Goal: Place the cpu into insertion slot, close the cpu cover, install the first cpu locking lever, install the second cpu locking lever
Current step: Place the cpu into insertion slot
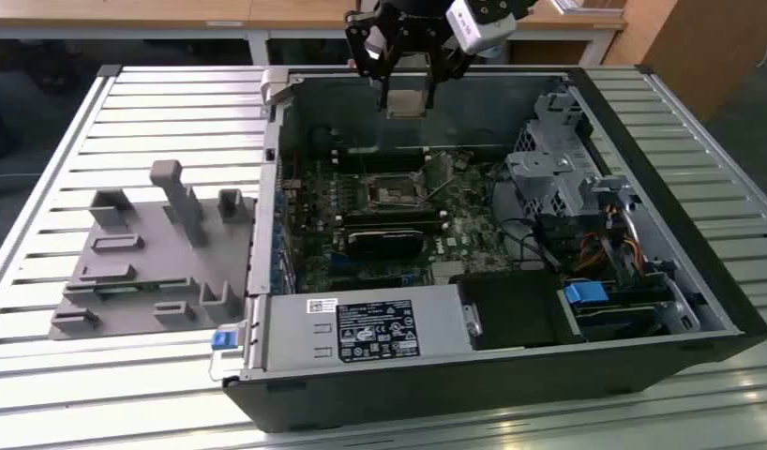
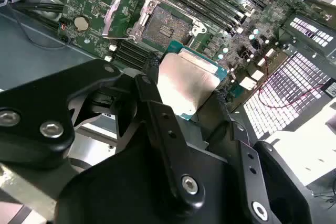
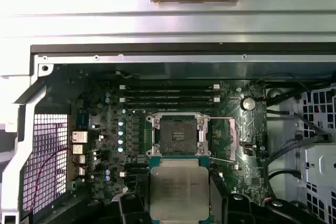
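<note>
My gripper (image 1: 409, 94) hangs above the far wall of the open computer case (image 1: 684, 309), shut on the cpu (image 1: 409, 101). The cpu (image 2: 189, 82) is a flat square chip with a pale metal face, pinched at two opposite edges between the black fingers (image 2: 152, 85). In the first wrist view the cpu (image 3: 179, 187) sits clear of the insertion slot (image 3: 178, 132) and does not touch it. The insertion slot (image 2: 163, 24) lies bare with its dark centre showing, also seen in the exterior view (image 1: 390, 192). The cpu cover (image 2: 123, 17) is swung open beside the socket.
Long memory slots (image 3: 168, 95) run beside the socket. A black card (image 1: 383, 246), the power supply (image 1: 358, 328) and a metal drive cage (image 1: 559, 178) with cables crowd the case. A grey fixture block (image 1: 146, 253) lies on the slatted table (image 1: 171, 103) at the exterior view's left.
</note>
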Robot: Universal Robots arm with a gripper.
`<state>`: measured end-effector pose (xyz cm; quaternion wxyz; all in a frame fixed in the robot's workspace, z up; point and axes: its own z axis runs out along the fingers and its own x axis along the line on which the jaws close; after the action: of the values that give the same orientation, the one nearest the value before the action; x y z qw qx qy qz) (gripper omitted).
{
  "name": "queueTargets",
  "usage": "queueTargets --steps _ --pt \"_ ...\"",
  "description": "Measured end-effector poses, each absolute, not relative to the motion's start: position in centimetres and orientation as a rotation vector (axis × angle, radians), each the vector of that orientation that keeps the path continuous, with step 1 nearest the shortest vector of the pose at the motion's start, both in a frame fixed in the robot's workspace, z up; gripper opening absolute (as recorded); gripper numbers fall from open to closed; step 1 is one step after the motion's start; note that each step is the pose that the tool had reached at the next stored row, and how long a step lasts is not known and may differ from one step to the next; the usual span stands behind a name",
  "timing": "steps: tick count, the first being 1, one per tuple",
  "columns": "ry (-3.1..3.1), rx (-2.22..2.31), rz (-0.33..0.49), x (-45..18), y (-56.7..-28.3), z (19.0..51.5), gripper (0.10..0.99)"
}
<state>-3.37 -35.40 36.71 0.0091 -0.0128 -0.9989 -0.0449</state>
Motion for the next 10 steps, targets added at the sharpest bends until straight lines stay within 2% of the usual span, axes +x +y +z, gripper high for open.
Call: queueTargets --steps 10 --pt "-3.120 -0.071 -0.140 -3.36 -35.40 36.71 0.541"
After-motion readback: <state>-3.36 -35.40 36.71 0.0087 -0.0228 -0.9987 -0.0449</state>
